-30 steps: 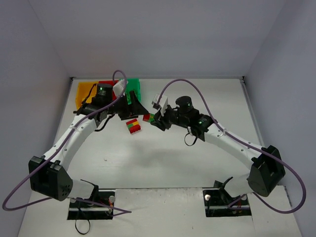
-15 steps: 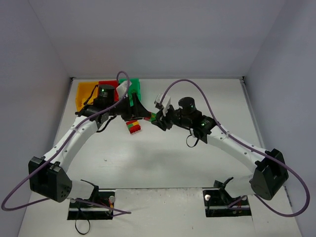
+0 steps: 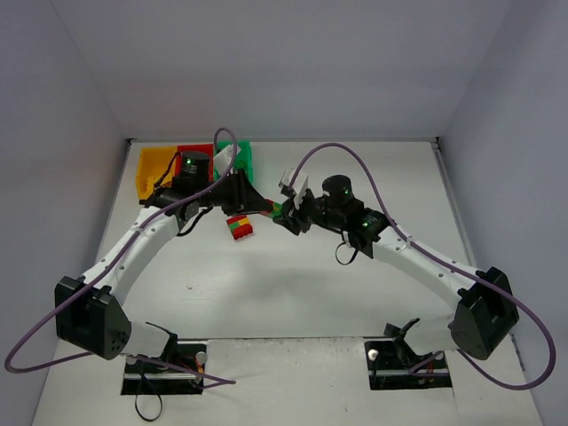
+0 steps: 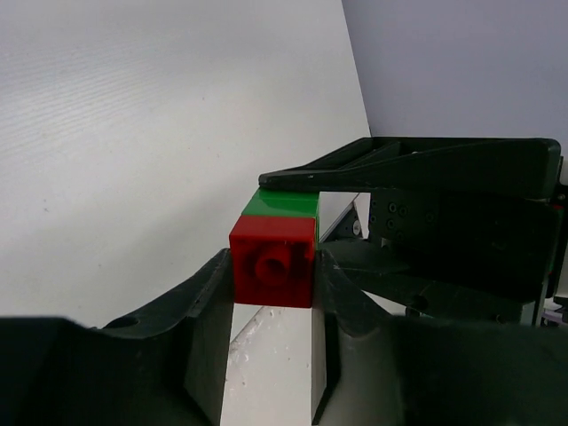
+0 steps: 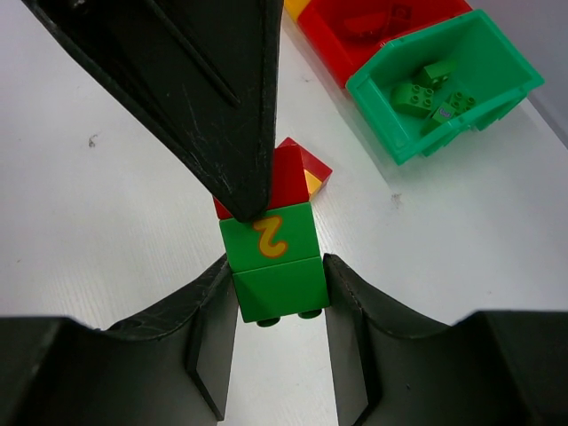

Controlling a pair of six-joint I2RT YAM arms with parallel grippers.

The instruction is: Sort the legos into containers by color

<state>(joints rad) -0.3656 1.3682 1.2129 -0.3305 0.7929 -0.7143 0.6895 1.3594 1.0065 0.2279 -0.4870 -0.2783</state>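
Note:
A small stack of a red brick (image 4: pixel 272 262) on two green bricks (image 5: pixel 273 266) is held in the air between both grippers (image 3: pixel 276 210). My left gripper (image 4: pixel 272 271) is shut on the red brick. My right gripper (image 5: pixel 278 284) is shut on the green end, whose upper brick bears a yellow "2". A red, yellow and green clump (image 3: pixel 239 226) lies on the table just below the left gripper. The yellow bin (image 3: pixel 149 170), red bin (image 3: pixel 196 151) and green bin (image 3: pixel 243 158) stand in a row at the back left. Several green bricks (image 5: pixel 426 93) lie in the green bin.
The left gripper's black finger (image 5: pixel 204 89) fills the upper left of the right wrist view. The red bin (image 5: pixel 330 43) holds red bricks (image 5: pixel 382 22). White walls close the table at the back and sides.
My left gripper has moved right to the stack held by the right gripper and now grips its red brick. The right gripper shifted slightly right.

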